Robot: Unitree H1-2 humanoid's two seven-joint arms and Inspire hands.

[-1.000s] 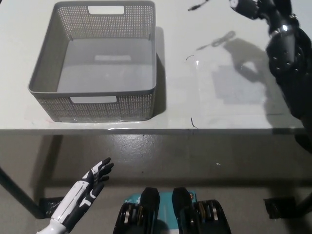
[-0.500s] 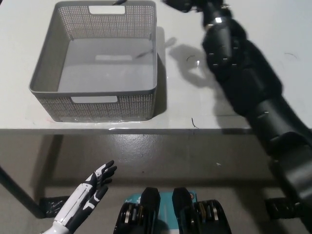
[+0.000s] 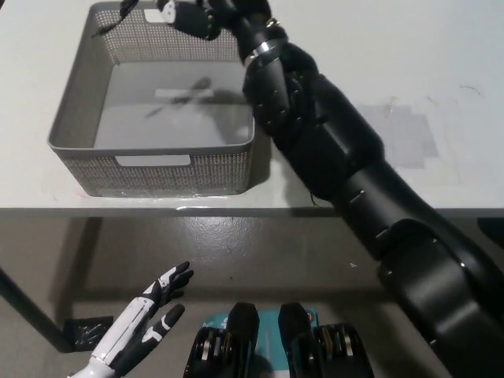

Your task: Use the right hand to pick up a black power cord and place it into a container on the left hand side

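Right hand (image 3: 206, 16) is seen at the upper middle of the frame, over the far rim of the grey mesh container (image 3: 150, 169). Fingers are closed on the black power cord (image 3: 109, 24), of which only a thin dark end shows at the upper left, dangling above the back wall; its shadow falls on the container floor. Cord is judged to be held high so it clears the rim before release. Left hand (image 3: 142, 327) rests at lower left below the surface (image 3: 378, 79), fingers spread, empty.
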